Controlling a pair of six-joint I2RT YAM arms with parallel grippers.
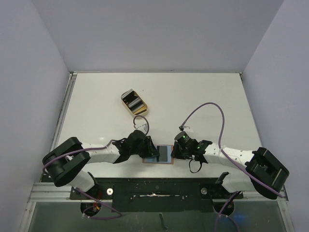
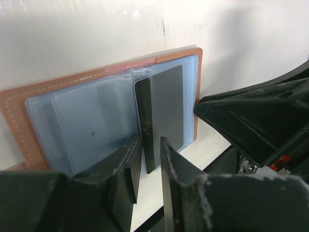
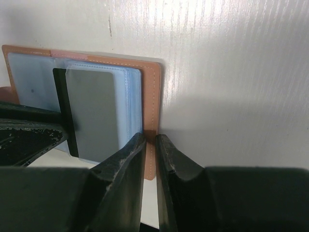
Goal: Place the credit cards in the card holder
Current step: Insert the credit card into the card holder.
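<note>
The brown card holder lies open on the table between my grippers, blue-grey inside. A grey credit card sits partly in its right pocket, and its dark strip shows along its left side. The card does not stick out over the near edge. My left gripper is slightly open, its jaws on either side of the dark strip's near end. My right gripper is shut on the holder's brown right edge. The grey card also shows in the right wrist view.
A tan oval tray holding more cards stands further back, left of centre. Grey walls close in the table on the left, back and right. Purple cables loop over the table near both wrists.
</note>
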